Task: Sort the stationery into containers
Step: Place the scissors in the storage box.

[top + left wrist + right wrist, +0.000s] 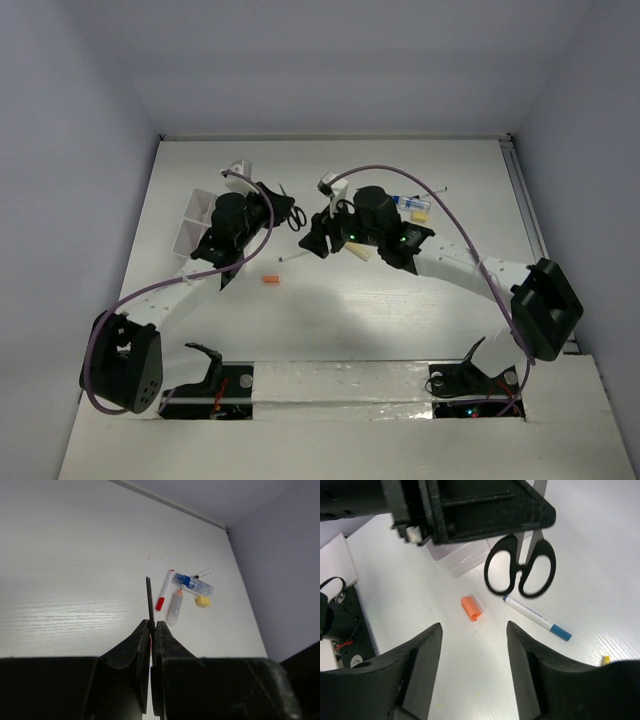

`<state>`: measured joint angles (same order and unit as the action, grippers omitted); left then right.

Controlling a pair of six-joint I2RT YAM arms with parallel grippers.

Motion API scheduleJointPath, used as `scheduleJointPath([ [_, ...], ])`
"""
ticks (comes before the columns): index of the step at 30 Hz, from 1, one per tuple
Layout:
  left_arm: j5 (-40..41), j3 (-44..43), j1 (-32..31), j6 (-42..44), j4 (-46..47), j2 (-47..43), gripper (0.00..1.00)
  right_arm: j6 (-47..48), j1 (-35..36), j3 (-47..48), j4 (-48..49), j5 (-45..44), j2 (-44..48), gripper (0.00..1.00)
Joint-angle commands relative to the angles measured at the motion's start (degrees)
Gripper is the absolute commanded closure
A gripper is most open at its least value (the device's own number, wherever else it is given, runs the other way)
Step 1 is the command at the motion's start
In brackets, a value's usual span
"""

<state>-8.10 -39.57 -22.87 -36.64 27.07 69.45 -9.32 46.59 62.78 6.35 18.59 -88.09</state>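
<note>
Centre frame: orange bit (471, 608), likely light, soft, prone to roll; best pinched across its short width. Noted right gripper (474, 660) spread wide above it, left gripper (152, 627) clamped on black scissors.

Black scissors (519, 575), orange eraser (472, 608) — white table (420, 585)

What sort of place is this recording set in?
Probably a lab test cell: white table boxed by pale walls, two robot arms bolted at its near edge, scissors and a pen as sorting props.
</note>
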Motion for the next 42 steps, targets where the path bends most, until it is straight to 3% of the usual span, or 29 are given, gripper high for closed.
scheduleJointPath([
  [1,5.28,-2.26,0.11,2.8,1.76,-2.39,1.0,0.01,0.52,-2.05,2.0,-1.36,6.26,0.39],
  [4,9.05,-2.44,0.11,4.03,0.71,-2.65,1.0,0.09,0.52,-4.16,1.74,-3.03,9.77,0.37],
  [8,20.97,-2.97,0.11,9.2,-2.45,-3.35,1.0,-1.13,0.52,-8.28,1.12,-6.98,15.57,0.37],
  [12,27.15,-2.36,2.65,13.77,0.33,-2.83,1.0,-3.67,0.52,-17.06,6.46,-4.01,22.78,0.37],
  [20,24.03,-3.85,5.64,23.37,8.61,5.6,1.0,-7.11,0.52,-27.8,11.4,-5.32,31.4,0.37],
  [27,24.35,-1.56,9.42,23.72,10.54,7.45,1.0,-8.87,0.52,-29.91,13.95,-5.06,32.9,0.37],
  [42,28.66,0.99,9.95,25.4,10.98,9.92,1.0,-9.05,0.52,-31.06,14.22,-8.3,34.13,0.38],
])
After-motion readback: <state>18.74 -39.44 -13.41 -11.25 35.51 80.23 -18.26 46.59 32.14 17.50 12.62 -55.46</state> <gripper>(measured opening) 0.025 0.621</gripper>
